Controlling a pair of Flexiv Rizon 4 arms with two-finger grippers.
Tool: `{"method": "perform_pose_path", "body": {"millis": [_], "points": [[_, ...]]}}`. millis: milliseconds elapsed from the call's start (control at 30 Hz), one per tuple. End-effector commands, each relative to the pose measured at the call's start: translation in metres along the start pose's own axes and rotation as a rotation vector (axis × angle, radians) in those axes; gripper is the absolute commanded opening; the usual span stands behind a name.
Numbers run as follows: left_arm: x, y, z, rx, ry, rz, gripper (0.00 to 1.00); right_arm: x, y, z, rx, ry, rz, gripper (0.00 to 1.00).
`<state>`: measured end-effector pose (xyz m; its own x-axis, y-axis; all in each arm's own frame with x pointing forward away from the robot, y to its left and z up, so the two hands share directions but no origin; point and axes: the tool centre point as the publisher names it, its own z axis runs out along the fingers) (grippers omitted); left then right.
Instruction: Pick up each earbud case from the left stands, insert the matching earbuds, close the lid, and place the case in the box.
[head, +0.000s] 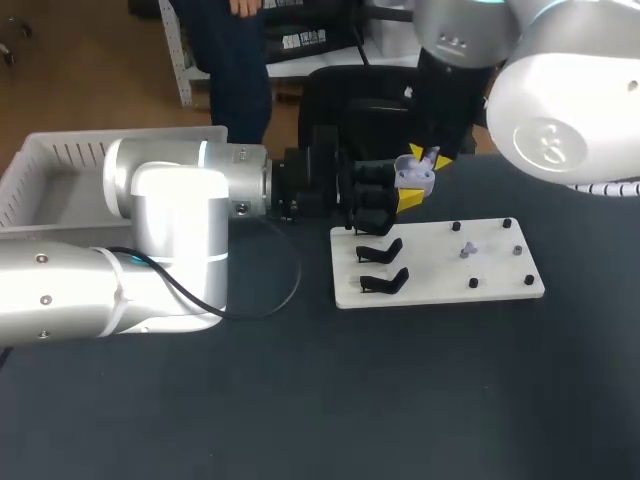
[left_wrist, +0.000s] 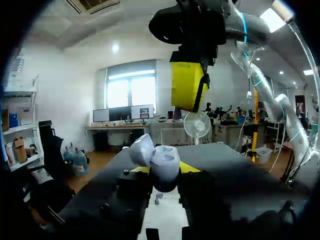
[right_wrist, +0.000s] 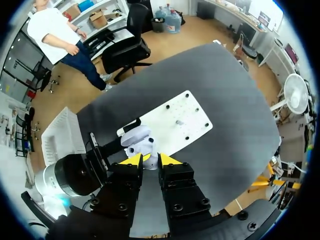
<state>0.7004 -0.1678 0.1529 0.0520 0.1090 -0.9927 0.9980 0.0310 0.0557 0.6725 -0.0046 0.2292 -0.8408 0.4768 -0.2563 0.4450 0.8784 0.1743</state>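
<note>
case (left_wrist: 165, 162), lid (left_wrist: 141, 149) open, clenched in left gripper (left_wrist: 165, 170) above board (head: 430, 272). right gripper (right_wrist: 150, 160) just over it, grasp unclear. likely light, rigid, slick plastic; open lid fragile. hold body sides, below lid.

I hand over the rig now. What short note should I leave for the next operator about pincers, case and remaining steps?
Left pincer: shut on the earbud case, lid open, held above the board.
Right pincer: just above the case; its grip is not clear.
Two stands are empty; a small pale piece, likely an earbud, lies on the board.
Done: case picked up. To do: insert earbuds, close lid, place case in box.
</note>
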Motion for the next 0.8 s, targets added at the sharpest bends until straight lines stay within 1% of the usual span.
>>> {"method": "perform_pose_path", "body": {"millis": [33, 367, 400, 433, 500, 800], "points": [[0.001, -0.001, 0.000, -0.006, -0.007, 0.004, 0.00, 0.001, 0.000, 0.000, 0.002, -0.003, 0.002, 0.00], [0.001, -0.001, 0.000, -0.006, -0.007, 0.004, 0.00, 0.001, 0.000, 0.002, -0.007, 0.000, 0.011, 0.00], [0.001, -0.001, 0.000, -0.006, -0.007, 0.004, 0.00, 0.001, 0.000, 0.003, 0.014, -0.010, 0.022, 0.00], [0.001, -0.001, 0.000, -0.006, -0.007, 0.004, 0.00, 0.002, 0.001, 0.005, 0.025, 0.008, 0.013, 0.00], [0.001, -0.001, 0.000, -0.006, -0.007, 0.004, 0.00, 0.002, 0.003, 0.007, 0.037, 0.011, 0.016, 0.00], [0.001, -0.001, 0.000, -0.006, -0.007, 0.004, 0.00, 0.001, 0.006, 0.013, 0.029, 0.018, 0.018, 0.00]]}}
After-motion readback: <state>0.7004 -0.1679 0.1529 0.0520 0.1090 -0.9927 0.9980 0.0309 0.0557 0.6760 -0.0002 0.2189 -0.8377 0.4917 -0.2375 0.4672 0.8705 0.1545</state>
